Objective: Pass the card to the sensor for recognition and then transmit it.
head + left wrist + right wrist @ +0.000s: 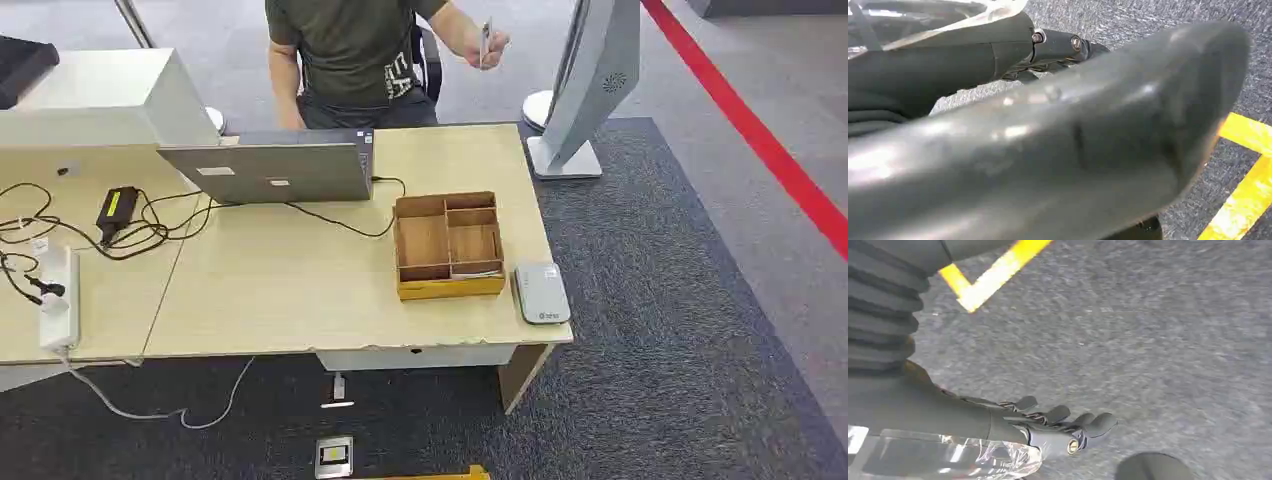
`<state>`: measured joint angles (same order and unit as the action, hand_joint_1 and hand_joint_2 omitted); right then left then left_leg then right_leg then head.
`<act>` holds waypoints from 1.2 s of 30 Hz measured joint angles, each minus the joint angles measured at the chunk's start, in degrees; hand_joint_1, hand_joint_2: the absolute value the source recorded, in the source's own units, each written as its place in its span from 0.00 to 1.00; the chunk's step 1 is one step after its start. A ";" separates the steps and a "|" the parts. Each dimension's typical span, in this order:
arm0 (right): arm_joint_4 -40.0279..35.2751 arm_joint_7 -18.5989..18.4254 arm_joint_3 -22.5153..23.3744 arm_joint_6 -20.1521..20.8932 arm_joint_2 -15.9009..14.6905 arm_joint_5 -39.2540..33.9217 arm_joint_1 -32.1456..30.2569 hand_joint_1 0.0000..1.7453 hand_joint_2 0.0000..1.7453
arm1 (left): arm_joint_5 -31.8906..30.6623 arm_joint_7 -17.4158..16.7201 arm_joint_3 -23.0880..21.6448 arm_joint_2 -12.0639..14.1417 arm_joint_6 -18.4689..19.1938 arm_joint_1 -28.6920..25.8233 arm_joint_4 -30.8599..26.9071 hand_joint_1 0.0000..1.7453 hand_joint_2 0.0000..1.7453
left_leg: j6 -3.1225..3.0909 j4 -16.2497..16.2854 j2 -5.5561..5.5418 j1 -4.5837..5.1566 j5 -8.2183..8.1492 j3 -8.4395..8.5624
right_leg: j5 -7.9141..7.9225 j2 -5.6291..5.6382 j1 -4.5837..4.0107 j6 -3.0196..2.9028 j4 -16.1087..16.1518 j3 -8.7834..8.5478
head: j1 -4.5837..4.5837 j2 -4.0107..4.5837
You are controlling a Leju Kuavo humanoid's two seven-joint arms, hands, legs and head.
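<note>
Hanging closest to its wrist camera, the left hand (1058, 150) shows as one thick grey blurred shape against grey carpet (1148, 20) with yellow floor tape (1243, 200); whether its fingers are spread or curled cannot be told. One right hand (1058, 427) hangs over the same carpet in its own wrist view, dark fingers (1098, 424) held loosely apart with nothing in them.

From the head view, one pale wooden bench (280, 280) fills the middle, its left end cut off by the frame. One person (350, 60) sits behind it, seen from the shoulders down, with one raised hand (485, 45) pinching a thin card (486, 42), edge-on and hard to make out, well above and behind the bench. One tall grey stand (590, 80) rises from the carpet just beyond the bench's far right corner. One open laptop (275, 170) faces the person. One wooden box (447, 245) with several compartments sits near the right end, and one small grey sensor (540, 292) lies flat just beside it. One white power strip (58, 300) and one black adapter (117, 208) lie among tangled cables on the left.
</note>
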<state>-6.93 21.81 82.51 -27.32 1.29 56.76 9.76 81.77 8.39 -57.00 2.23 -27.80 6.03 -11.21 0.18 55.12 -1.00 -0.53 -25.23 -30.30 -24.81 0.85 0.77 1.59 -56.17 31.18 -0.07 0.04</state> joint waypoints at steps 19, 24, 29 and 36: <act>-42.38 -39.46 -35.87 4.46 -19.53 -67.67 12.51 0.00 1.00 | -4.57 -0.92 -2.93 0.85 4.33 -0.10 0.11 0.00 0.00 | -0.66 0.15 0.49 1.53 0.38 -0.81 | 0.49 0.52 1.60 0.84 -0.80 1.09 | -0.22 0.00; -58.19 -29.19 -59.27 4.66 -25.82 -68.27 14.03 0.00 1.00 | -6.14 -3.98 -4.44 1.35 5.57 1.55 0.17 0.00 0.00 | -0.77 0.15 0.98 1.16 0.25 -0.97 | 0.48 0.98 1.25 0.86 -0.53 0.81 | 0.04 0.00; -66.71 -28.41 -73.67 6.58 -28.24 -64.04 16.47 0.00 1.00 | -6.69 -4.42 -5.73 1.16 5.51 1.07 0.17 0.00 0.00 | -0.72 0.21 -0.09 1.04 0.65 -1.24 | 0.53 -0.08 1.07 0.86 -0.53 0.81 | 0.07 0.00; -71.91 -29.08 -86.14 9.40 -28.15 -56.86 19.27 0.00 1.00 | -6.88 -4.42 -6.95 0.46 5.42 1.01 0.15 0.00 0.00 | -0.72 0.19 -0.24 0.88 0.65 -1.36 | 0.48 -0.26 1.03 0.85 -0.53 0.82 | 0.04 0.00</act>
<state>-78.84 -7.28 -3.63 -17.92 -26.86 -0.10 29.03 74.88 3.98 -63.95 2.69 -22.38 7.04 -11.06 -0.54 55.31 -1.24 0.35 -24.57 -31.66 -24.32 0.60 1.79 2.44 -56.70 31.99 -0.02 0.04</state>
